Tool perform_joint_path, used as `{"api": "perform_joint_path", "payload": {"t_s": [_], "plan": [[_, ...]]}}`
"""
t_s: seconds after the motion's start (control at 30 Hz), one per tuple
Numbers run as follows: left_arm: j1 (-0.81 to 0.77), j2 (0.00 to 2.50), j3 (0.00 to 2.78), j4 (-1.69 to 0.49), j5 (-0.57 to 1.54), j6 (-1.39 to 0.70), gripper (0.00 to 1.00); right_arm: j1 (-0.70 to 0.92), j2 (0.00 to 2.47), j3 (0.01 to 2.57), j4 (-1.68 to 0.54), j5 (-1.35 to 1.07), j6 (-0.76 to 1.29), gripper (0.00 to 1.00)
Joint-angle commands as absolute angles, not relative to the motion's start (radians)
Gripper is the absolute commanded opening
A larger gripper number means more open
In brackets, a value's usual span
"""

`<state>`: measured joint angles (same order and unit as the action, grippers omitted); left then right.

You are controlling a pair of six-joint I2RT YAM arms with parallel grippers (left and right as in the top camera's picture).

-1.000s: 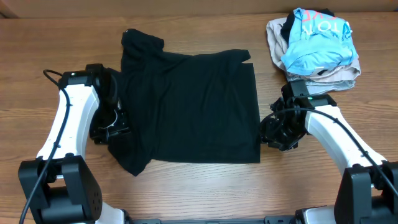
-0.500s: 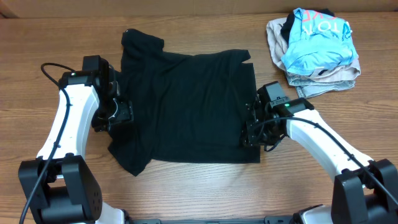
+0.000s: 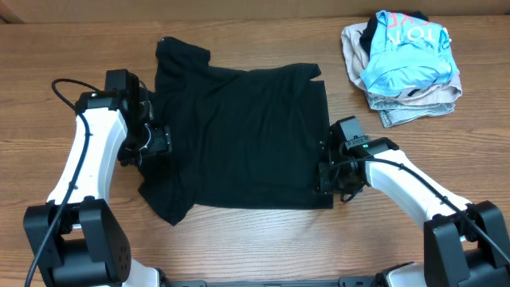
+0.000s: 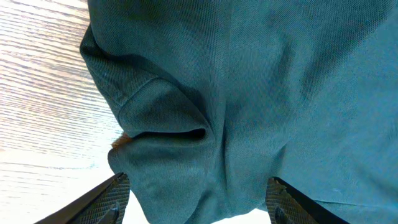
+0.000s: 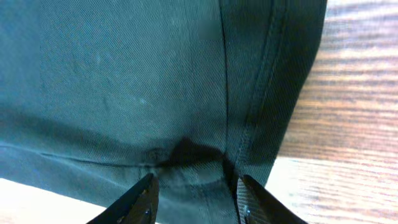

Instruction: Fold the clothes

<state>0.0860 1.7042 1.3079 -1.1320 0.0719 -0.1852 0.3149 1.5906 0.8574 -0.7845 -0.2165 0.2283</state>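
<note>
- The clothes (image 3: 247, 135) lie spread on the table (image 3: 239, 247), between both arms;
- left gripper (image 3: 158, 143) is at the left edge, fingers (image 4: 109, 196) wide apart over cloth;
- right gripper (image 3: 323, 177) is on the right hem; fingers (image 5: 142, 198) stand astride puckered cloth, a grip I cannot tell.

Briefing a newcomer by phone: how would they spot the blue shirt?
On the wooden table, look to the far right corner. There the light blue shirt tops a beige pile; it alone bears white lettering.
</note>
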Motion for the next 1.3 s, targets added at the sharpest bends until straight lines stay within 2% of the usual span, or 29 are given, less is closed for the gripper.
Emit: {"api": "perform_joint_path", "payload": {"t_s": [0.0, 0.4, 1.07, 1.13, 1.27], "plan": [[0.091, 1.697, 1.302, -1.129, 0.078, -0.191, 0.73, 0.315, 1.581, 0.847, -0.762, -0.211, 0.24, 0.44], [0.091, 1.697, 1.302, -1.136, 0.078, -0.191, 0.74, 0.315, 1.581, 0.818, -0.71, -0.241, 0.239, 0.37], [0.091, 1.697, 1.302, -1.121, 0.079, -0.192, 0.75, 0.315, 1.581, 0.781, -0.707, -0.267, 0.24, 0.36], [0.091, 1.697, 1.302, -1.118, 0.079, -0.192, 0.76, 0.315, 1.581, 0.777, -0.708, -0.267, 0.24, 0.33], [0.091, 1.697, 1.302, -1.117, 0.079, -0.192, 0.76, 0.313, 1.58, 0.78, -0.699, -0.267, 0.24, 0.2]]}}
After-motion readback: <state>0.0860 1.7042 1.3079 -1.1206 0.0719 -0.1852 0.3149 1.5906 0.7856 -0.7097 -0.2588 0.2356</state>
